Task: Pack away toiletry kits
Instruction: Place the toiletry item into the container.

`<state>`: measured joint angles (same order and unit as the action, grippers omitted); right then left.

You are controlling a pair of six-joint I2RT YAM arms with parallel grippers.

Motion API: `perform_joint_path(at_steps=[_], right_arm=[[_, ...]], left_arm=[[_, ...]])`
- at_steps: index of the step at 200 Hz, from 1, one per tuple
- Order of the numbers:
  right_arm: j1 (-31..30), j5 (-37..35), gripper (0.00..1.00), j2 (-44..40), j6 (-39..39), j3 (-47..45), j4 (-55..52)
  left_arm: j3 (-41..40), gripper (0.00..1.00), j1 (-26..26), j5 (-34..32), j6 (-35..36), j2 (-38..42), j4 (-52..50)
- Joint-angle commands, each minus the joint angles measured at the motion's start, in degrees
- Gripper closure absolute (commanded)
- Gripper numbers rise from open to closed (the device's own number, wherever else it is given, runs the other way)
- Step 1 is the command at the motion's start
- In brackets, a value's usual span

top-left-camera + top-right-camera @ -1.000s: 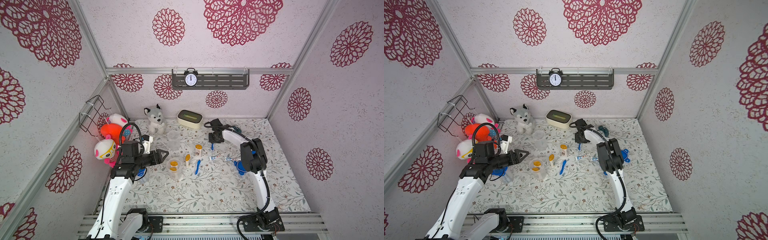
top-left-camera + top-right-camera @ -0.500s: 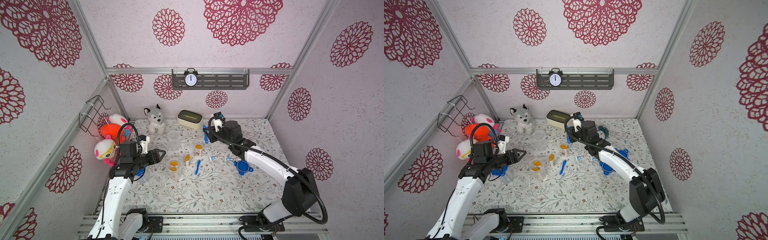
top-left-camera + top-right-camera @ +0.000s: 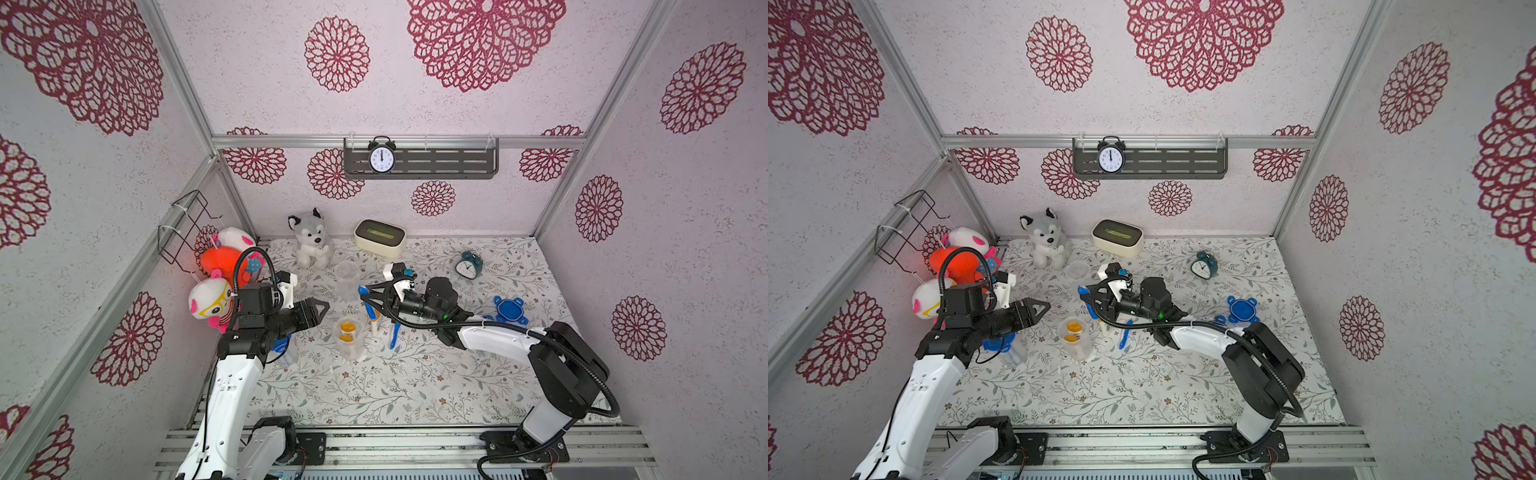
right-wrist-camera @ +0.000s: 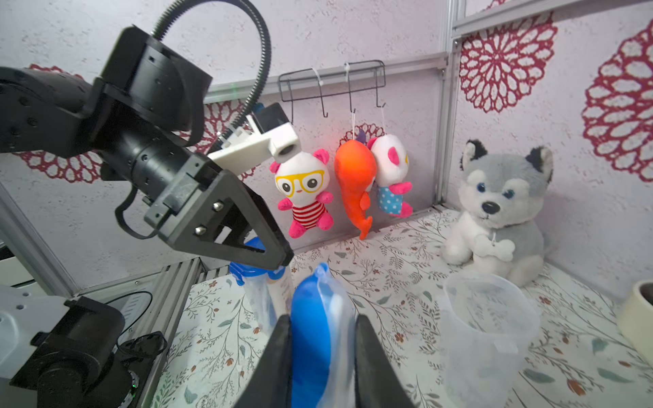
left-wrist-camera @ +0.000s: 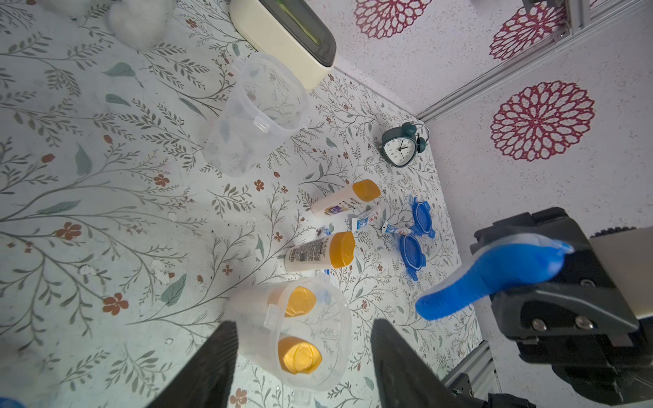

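Toothbrush (image 4: 318, 335): blue, wrapped, clamped tight in the right gripper (image 4: 321, 319) and held clear above the mat (image 3: 374, 395). Left gripper (image 5: 304, 325) spread wide, empty, hovering just beside the cup (image 3: 349, 351) with two bottles (image 5: 298, 300) standing inside — likely there to steady it. Best now to swing over that rim, tip the toothbrush upright, lower alongside the bottles before letting go — keeping clear of the left gripper and the empty cup (image 3: 347, 274) nearby.

No legible txt; bottle (image 5: 319, 249) label blurred
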<state>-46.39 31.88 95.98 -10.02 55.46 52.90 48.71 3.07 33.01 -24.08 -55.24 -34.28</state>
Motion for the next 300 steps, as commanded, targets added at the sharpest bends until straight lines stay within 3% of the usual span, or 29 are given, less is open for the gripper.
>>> perform_joint_path(at_steps=[1, 56, 225, 251, 300], right_arm=[[-2.07, 1.72, 0.83, 0.48, 1.33, 0.26, 10.58], [-5.55, 0.05, 0.82, 4.09, 7.7, 0.79, 12.44], [-5.73, -1.64, 0.81, 14.03, 8.35, 1.01, 20.53], [-5.73, -1.81, 0.76, 14.79, 7.45, 0.38, 21.77], [-5.67, -2.78, 0.53, 13.8, 6.61, -1.39, 22.9]], left_arm=[[0.76, 0.36, 0.52, -0.32, 0.12, 0.36, -0.26], [0.42, 0.37, 0.53, -0.31, -0.52, 0.14, -0.52], [0.25, 0.37, 0.53, -0.93, -0.69, -1.09, -0.75], [0.33, 0.37, 0.55, -1.02, -0.62, -1.31, -0.78], [0.42, 0.37, 0.53, -1.19, -0.43, -1.87, -0.95]])
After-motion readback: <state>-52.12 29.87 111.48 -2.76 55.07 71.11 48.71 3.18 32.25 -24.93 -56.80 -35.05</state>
